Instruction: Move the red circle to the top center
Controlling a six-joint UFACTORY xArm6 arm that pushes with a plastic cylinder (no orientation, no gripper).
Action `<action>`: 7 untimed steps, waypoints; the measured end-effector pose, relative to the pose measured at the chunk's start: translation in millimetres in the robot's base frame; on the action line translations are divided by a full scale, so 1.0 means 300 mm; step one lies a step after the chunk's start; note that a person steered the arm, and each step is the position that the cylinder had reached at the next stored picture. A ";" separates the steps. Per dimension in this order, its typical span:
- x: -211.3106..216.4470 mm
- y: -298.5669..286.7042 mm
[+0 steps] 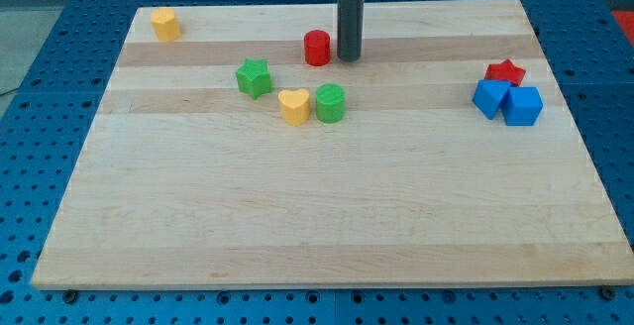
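A: Counter [327, 206] is pale wood w/ visible grain, smooth, satin sheen. Blue base [59, 28] under it looks like perforated metal, matt.

B: Blocks? Red circle [317, 47], green star [255, 77], yellow heart [293, 106] all look like matt plastic, smooth faces.

A: My tip [349, 58]: dark rod, smooth, slight gloss, prob. metal.

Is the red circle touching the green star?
No: the red circle sits apart from the green star, up and to the view's right of it, with my tip just at its right side.
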State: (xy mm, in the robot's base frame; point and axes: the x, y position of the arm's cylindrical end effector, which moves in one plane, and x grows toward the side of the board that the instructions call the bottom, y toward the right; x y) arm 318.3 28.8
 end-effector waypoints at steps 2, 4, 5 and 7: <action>0.067 -0.206; -0.179 -0.238; -0.061 -0.222; -0.009 -0.011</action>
